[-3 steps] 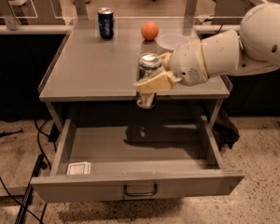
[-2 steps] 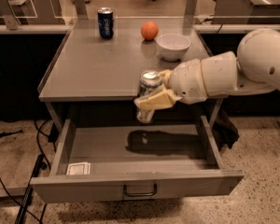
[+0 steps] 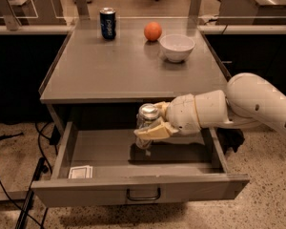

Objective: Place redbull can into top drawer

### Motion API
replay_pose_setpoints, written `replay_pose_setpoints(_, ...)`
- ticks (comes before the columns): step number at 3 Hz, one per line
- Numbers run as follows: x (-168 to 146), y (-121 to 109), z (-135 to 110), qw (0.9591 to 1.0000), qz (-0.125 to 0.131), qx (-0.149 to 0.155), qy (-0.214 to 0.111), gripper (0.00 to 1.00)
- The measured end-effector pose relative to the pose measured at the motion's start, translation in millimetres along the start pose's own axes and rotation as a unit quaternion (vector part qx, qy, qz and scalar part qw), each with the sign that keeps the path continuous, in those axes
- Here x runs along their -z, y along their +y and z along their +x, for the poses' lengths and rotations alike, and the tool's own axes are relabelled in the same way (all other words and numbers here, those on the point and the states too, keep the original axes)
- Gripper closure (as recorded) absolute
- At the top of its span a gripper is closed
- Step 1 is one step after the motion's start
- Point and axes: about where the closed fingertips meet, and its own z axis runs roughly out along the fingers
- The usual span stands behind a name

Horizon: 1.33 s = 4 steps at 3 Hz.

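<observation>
The redbull can (image 3: 147, 116) is a slim silver can with a silver top, held upright in my gripper (image 3: 151, 131). The gripper's cream fingers (image 3: 155, 131) are shut on the can's body. The can hangs just inside the open top drawer (image 3: 138, 187), over its middle and a little above its floor, below the table's front edge. The drawer is wide, shallow and grey, pulled fully out, with a small bar handle (image 3: 143, 194) on its front panel. My white arm (image 3: 229, 109) reaches in from the right.
A dark blue Pepsi can (image 3: 107, 24), an orange (image 3: 152, 31) and a white bowl (image 3: 177, 47) stand at the back of the grey table top (image 3: 114, 70). A small white card (image 3: 80, 171) lies in the drawer's front left corner. Black cables lie on the floor at the left.
My gripper has carried the redbull can down from above the table's front edge to inside the open drawer.
</observation>
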Motion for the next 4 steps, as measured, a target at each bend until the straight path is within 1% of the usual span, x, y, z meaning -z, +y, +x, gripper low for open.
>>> replay_pose_setpoints(1,0.0,0.0,0.0,1.0000,0.000,0.000,0.000,1.00)
replay_pose_setpoints(2,-4.0,-0.7,23.1,0.9998,0.005,0.012,0.016,1.00)
replay_pose_setpoints(3,-10.7,-4.0,54.6,0.9994,0.012,0.023,0.024,1.00)
replay_pose_setpoints(4,-20.1,-7.0,84.0,0.9993,0.017,0.027,0.022,1.00)
